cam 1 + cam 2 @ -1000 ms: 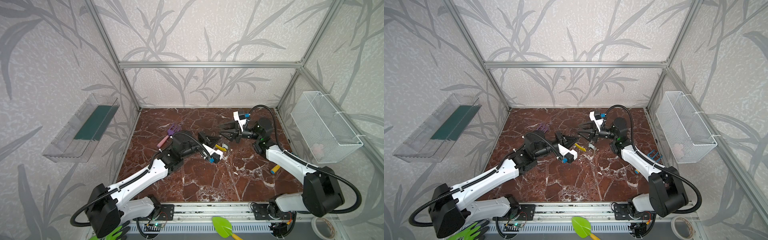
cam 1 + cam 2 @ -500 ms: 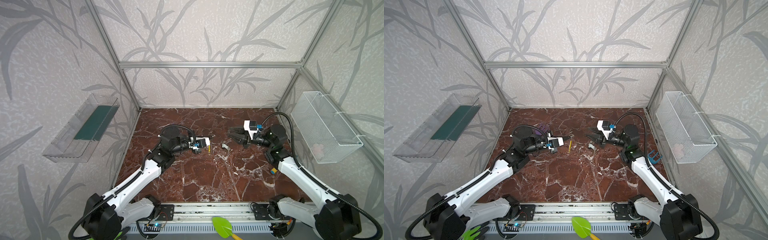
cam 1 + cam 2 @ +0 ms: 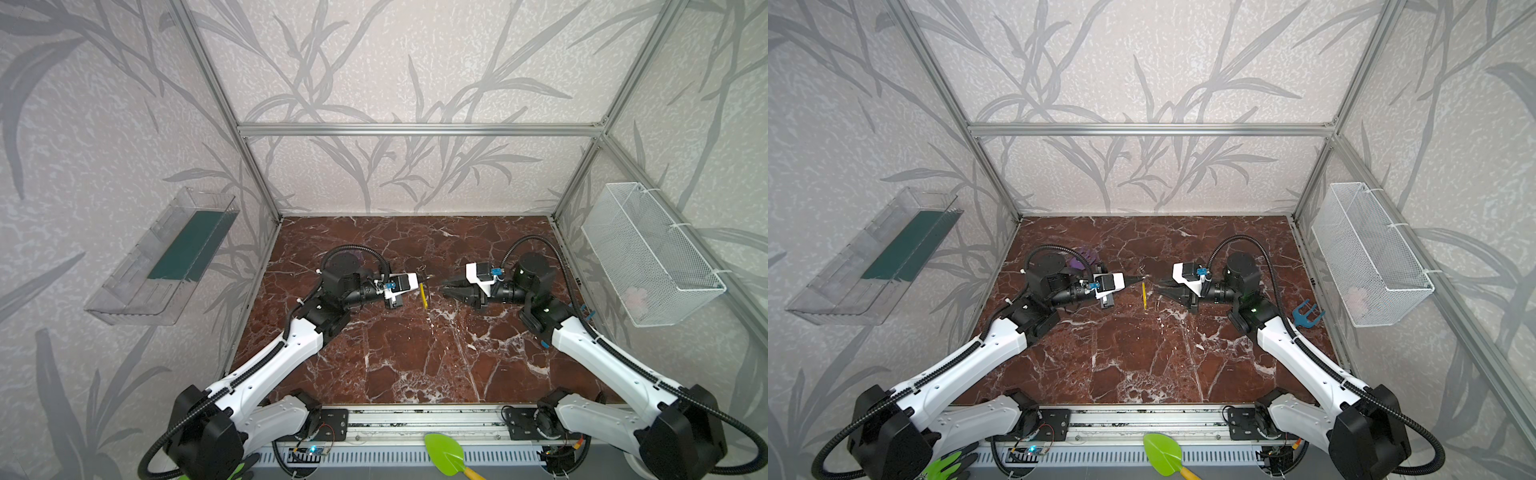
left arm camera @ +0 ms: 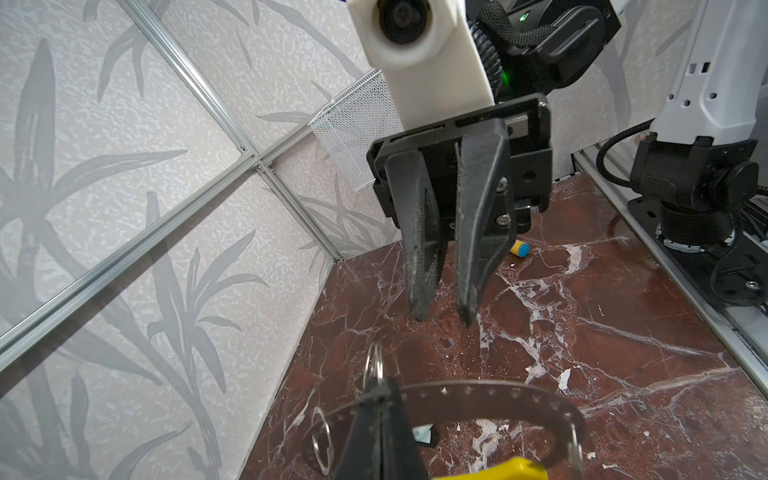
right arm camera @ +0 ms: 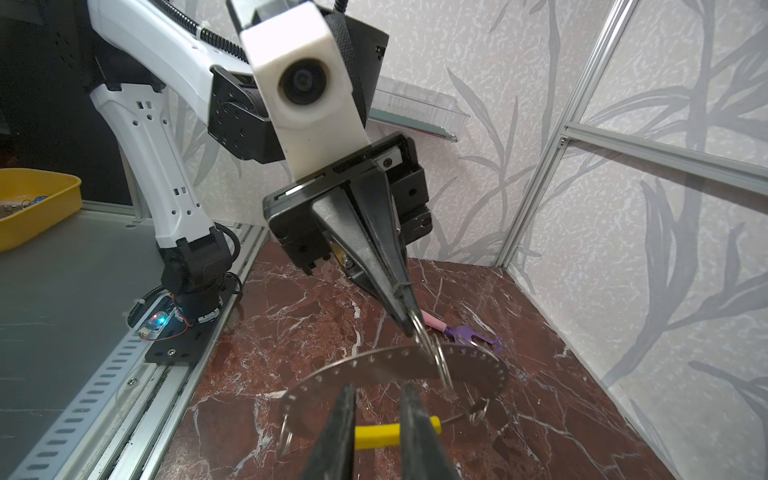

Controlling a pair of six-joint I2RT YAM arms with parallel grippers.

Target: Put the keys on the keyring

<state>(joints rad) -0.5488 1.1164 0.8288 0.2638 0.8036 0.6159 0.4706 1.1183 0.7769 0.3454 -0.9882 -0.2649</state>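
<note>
The keyring [image 5: 374, 361] is a thin grey hoop with a punched edge and a yellow sleeve [image 5: 376, 434], and it hangs above the marble floor. My left gripper [image 5: 411, 328] is shut on its rim beside a small wire ring. In both top views the hoop shows as a yellow streak [image 3: 423, 296] [image 3: 1144, 296] below the left gripper [image 3: 429, 276] [image 3: 1144, 277]. My right gripper [image 5: 378, 388] [image 3: 444, 287] faces the hoop a short way off, its jaws narrowly open and holding nothing. Of the keys only a pale teal tag [image 4: 423, 434] shows, seen through the keyring [image 4: 498, 392].
A purple fork-like tool [image 5: 469, 334] lies behind the left arm and a blue one [image 3: 1306, 313] by the right wall. A yellow and blue cylinder [image 4: 519, 249] lies on the floor. A white mesh basket [image 3: 648, 257] and a clear tray [image 3: 166, 257] hang on the side walls.
The two grippers, close together a second ago, drew apart; the left lifted the keyring. Since half a second ago the right has edged back toward the left. The right jaws have narrowed.
</note>
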